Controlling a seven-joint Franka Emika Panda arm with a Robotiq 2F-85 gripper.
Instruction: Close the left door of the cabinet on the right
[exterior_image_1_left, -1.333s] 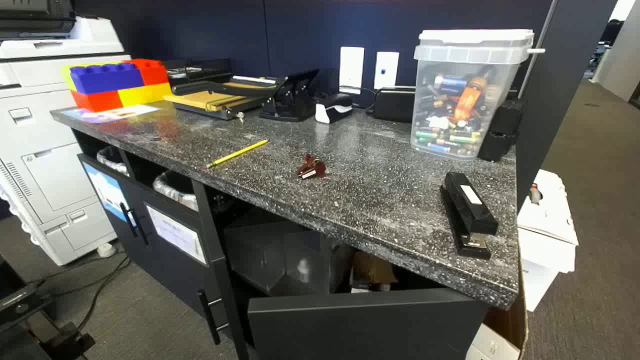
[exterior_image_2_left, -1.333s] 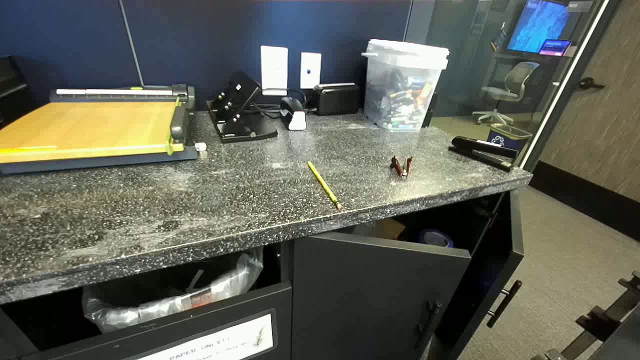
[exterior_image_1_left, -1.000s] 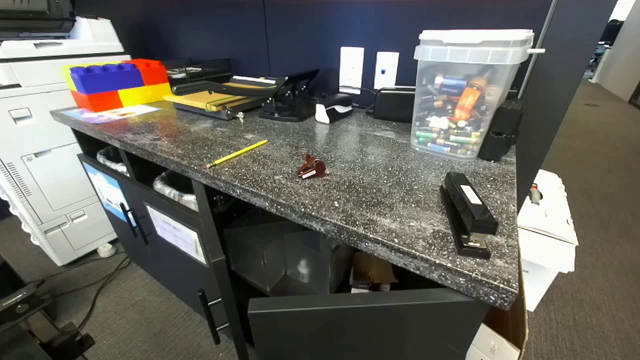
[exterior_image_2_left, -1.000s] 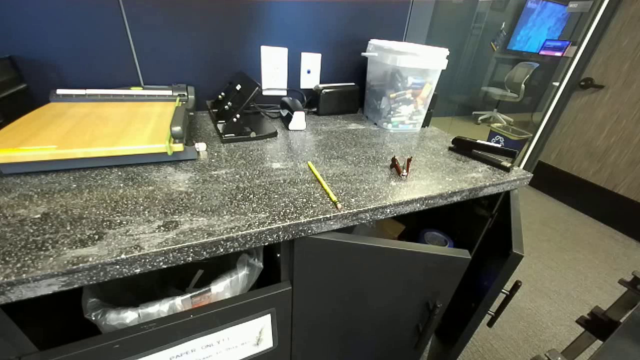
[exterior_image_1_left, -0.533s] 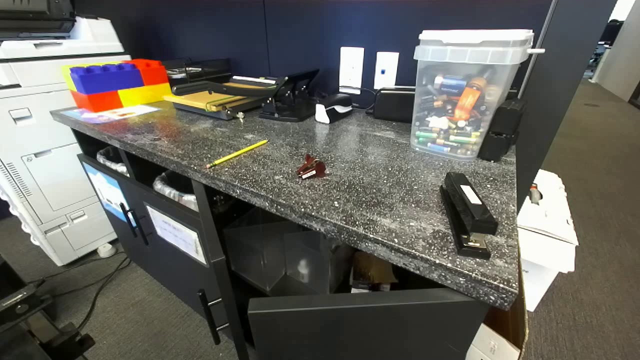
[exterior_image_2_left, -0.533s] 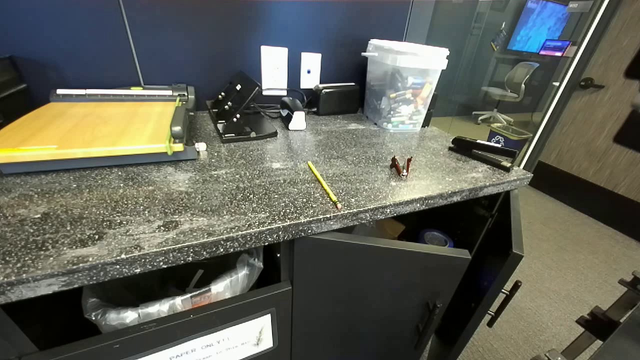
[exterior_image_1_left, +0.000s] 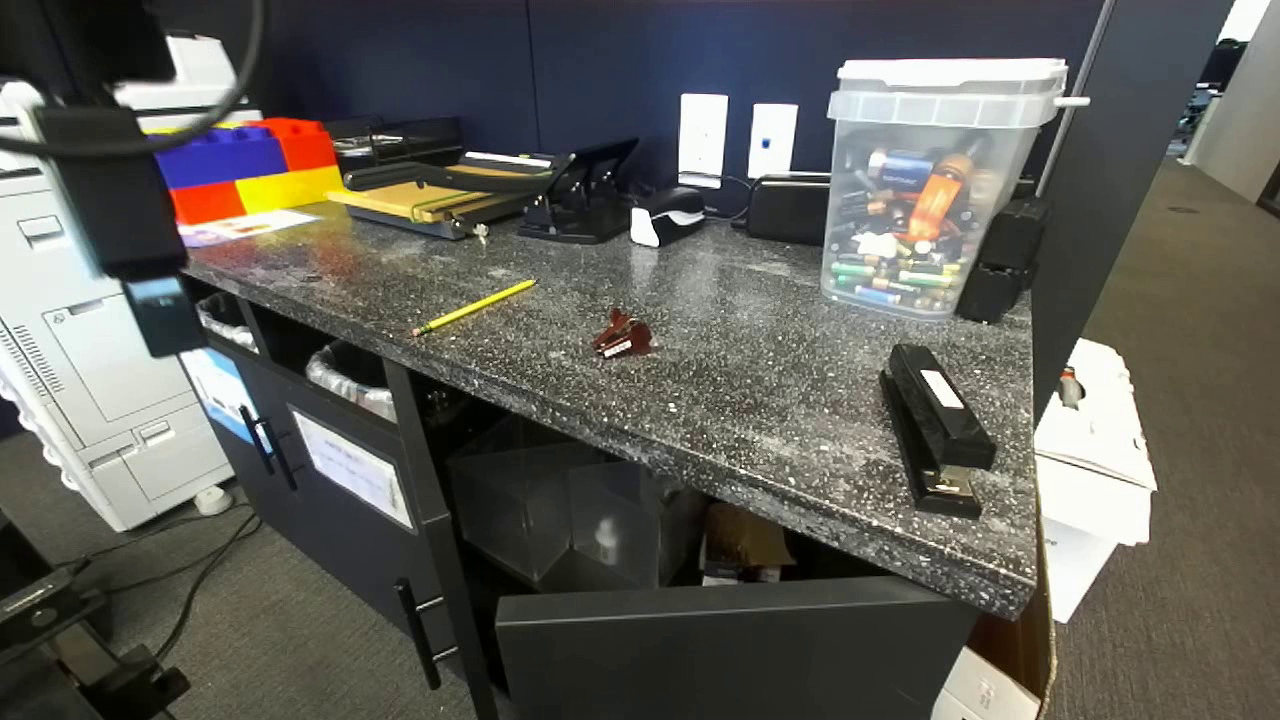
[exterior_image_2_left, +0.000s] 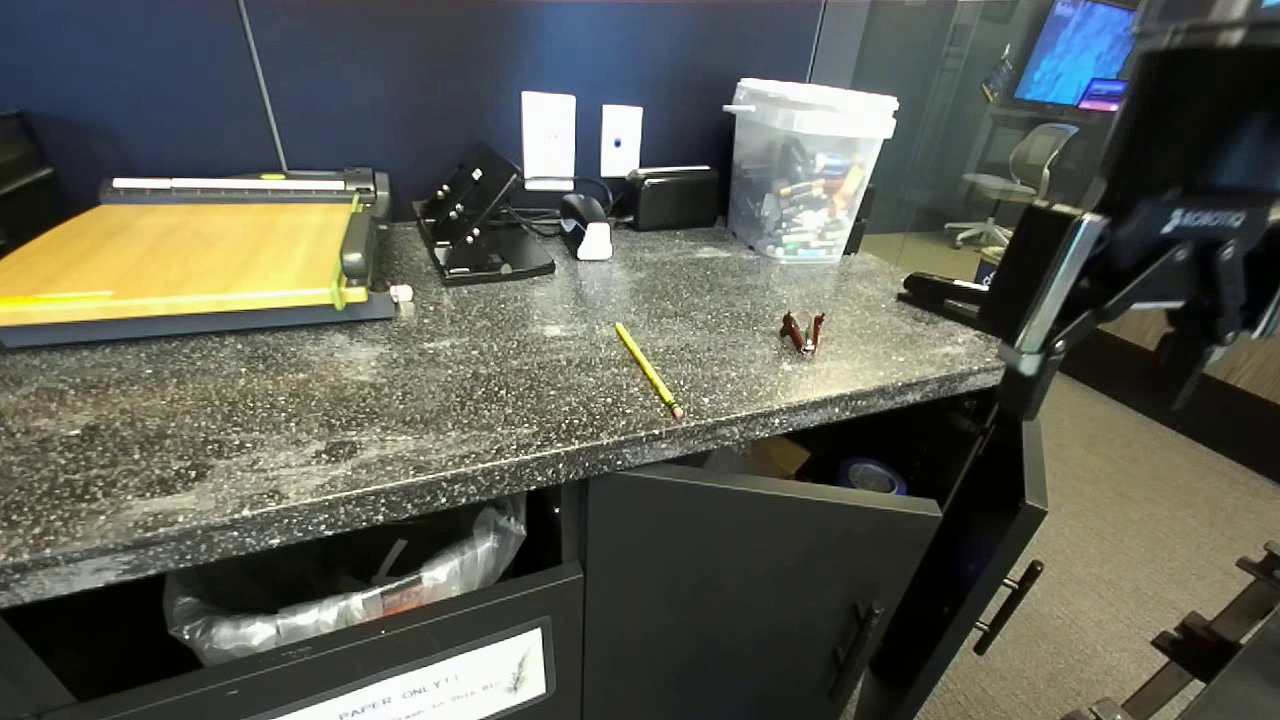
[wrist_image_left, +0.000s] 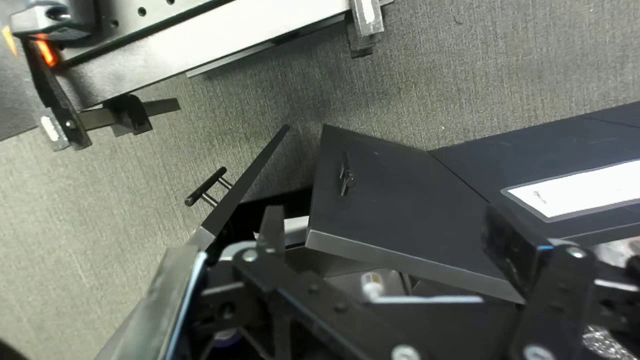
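Cabinet: left door seen ajar; gripper seen right of that door in an exterior view, jaws spread apart.

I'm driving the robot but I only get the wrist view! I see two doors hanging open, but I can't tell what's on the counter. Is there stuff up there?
Observer: Yes. A black stapler lies near one end of the speckled counter.
Operator: Uh-oh, is my claw near it?
Observer: In an exterior view the claw hides one end of the stapler, but I can't tell how far apart they are.
Operator: Okay. What does the white sign next to the left door say? It's too bright for me.
Observer: In an exterior view its top line reads "PAPER ONLY".
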